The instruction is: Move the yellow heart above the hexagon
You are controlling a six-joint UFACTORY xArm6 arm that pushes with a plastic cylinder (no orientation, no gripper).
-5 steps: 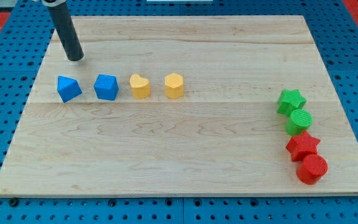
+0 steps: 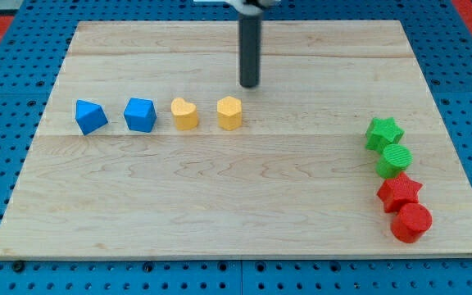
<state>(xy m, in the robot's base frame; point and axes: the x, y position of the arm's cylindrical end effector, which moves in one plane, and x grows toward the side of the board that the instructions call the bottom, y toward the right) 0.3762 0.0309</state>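
The yellow heart (image 2: 184,113) lies on the wooden board (image 2: 220,213), in a row left of centre. The yellow hexagon (image 2: 229,113) sits just to its right, a small gap between them. My tip (image 2: 250,84) rests on the board above and slightly right of the hexagon, apart from it. It touches no block.
A blue triangular block (image 2: 89,116) and a blue cube (image 2: 140,115) stand left of the heart in the same row. At the view's right edge a green star (image 2: 383,133), a green cylinder (image 2: 396,160), a red star (image 2: 399,192) and a red cylinder (image 2: 411,222) cluster together.
My tip has moved from above the blue triangular block at the view's upper left to the right, to just above the yellow hexagon. No block has moved.
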